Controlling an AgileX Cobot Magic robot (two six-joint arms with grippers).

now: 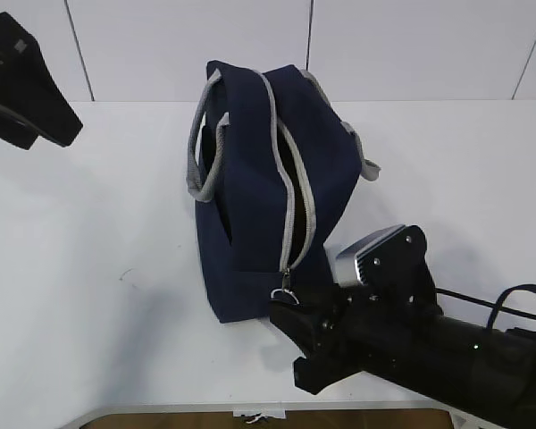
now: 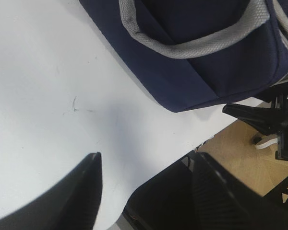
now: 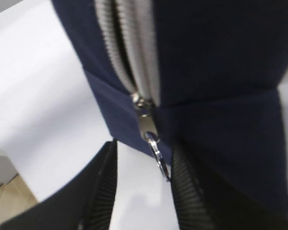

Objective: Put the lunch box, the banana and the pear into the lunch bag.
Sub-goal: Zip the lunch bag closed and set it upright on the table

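The navy-blue lunch bag (image 1: 250, 179) stands on the white table with its grey handles hanging down its sides. Its grey zipper (image 1: 297, 201) gapes along the top, showing a dark inside. The slider and ring pull (image 1: 286, 293) hang at the bag's near end. My right gripper (image 1: 281, 311) is open just below that end. In the right wrist view the ring pull (image 3: 159, 160) hangs between the open fingers (image 3: 145, 149), close to the right one, not pinched. My left gripper (image 1: 61, 130) is raised at the far left, open and empty (image 2: 146, 160). The lunch box, banana and pear are out of view.
The table's front edge (image 1: 188, 408) runs just below my right arm. In the left wrist view the bag's side and a handle (image 2: 192, 48) fill the top, with bare tabletop (image 2: 53, 81) below and the floor beyond the table edge at lower right.
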